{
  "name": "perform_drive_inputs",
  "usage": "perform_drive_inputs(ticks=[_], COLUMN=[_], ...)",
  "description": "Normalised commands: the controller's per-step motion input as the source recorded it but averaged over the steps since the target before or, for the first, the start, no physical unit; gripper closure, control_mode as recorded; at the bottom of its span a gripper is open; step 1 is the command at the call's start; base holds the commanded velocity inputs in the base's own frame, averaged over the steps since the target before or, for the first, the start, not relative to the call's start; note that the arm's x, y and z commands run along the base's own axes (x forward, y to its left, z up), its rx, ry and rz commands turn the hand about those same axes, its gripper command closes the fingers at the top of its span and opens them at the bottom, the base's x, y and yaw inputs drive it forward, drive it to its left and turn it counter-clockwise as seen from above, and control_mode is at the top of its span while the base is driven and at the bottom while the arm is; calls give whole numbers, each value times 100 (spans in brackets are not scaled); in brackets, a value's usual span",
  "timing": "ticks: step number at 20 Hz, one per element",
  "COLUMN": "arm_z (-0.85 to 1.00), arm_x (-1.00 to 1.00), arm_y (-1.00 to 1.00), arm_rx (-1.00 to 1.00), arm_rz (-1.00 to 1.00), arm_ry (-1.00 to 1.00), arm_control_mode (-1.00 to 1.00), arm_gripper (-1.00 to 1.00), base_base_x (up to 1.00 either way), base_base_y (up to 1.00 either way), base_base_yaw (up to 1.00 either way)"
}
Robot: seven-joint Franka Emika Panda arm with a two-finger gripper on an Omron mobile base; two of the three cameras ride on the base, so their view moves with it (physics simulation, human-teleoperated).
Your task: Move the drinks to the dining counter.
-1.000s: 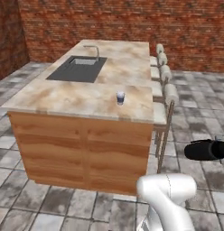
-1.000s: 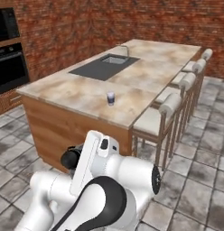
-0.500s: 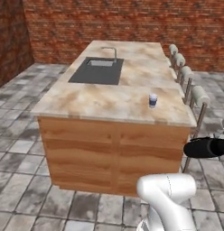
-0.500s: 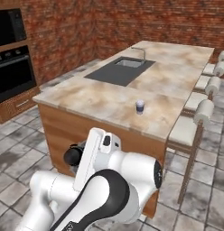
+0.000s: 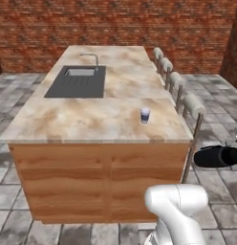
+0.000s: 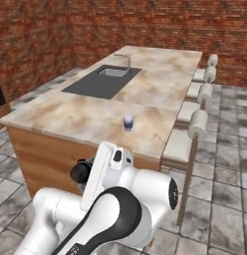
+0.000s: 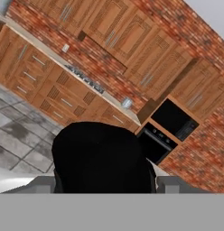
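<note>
A large black cylindrical bottle (image 7: 101, 158) sits low in the tilted hand view, close to the camera. Behind it, wooden cabinets (image 7: 132, 40) hang on a brick wall (image 7: 93, 61) above a counter (image 7: 68, 67), beside a dark built-in oven (image 7: 165, 131), over grey floor tiles (image 7: 19, 144)

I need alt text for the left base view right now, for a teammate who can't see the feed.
A small white cup with a dark-blue band stands upright near the front right of a long beige marble island counter with a wood base. A dark inset sink with a faucet lies farther back, and padded stools line the right side.
</note>
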Motion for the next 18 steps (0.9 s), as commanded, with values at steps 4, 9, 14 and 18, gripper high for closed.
perform_drive_inputs(ticks=[4, 9, 14, 18], arm_z=[0, 0, 0, 0], arm_x=[0, 0, 0, 0], arm_y=[0, 0, 0, 0], arm_rx=[0, 0, 0, 0], arm_rz=[0, 0, 0, 0], arm_ry=[0, 0, 0, 0], arm_control_mode=[100, 100, 100, 100], arm_gripper=[100, 100, 100, 100], base_base_x=[48, 70, 85, 91], base_base_y=[-27, 14, 16, 9], base_base_yaw=[-22, -14, -9, -10])
